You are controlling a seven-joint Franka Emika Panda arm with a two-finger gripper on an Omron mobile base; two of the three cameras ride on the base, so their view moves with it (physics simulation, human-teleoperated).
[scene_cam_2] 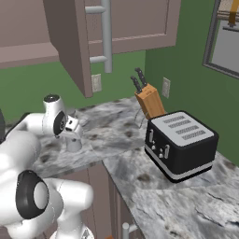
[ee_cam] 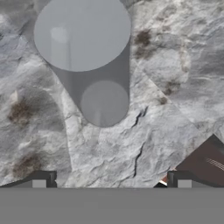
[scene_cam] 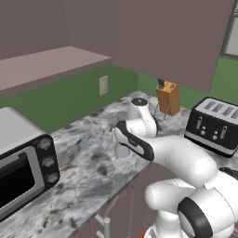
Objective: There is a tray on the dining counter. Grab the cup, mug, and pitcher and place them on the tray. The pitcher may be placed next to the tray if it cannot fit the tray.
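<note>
A simulated kitchen corner with green walls and brown upper cabinets. A marbled grey countertop wraps the corner. A silver toaster oven sits at its left end, a black four-slot toaster toward its right end, and a wooden knife block stands in the back corner. White wall outlets are set above the countertop. A framed window shows at the right.

Plenty of bare counter around the pitcher, so the wide-open gripper hanging above has room on every side. Toaster oven sits well off left, toaster and knife block well off right.
</note>
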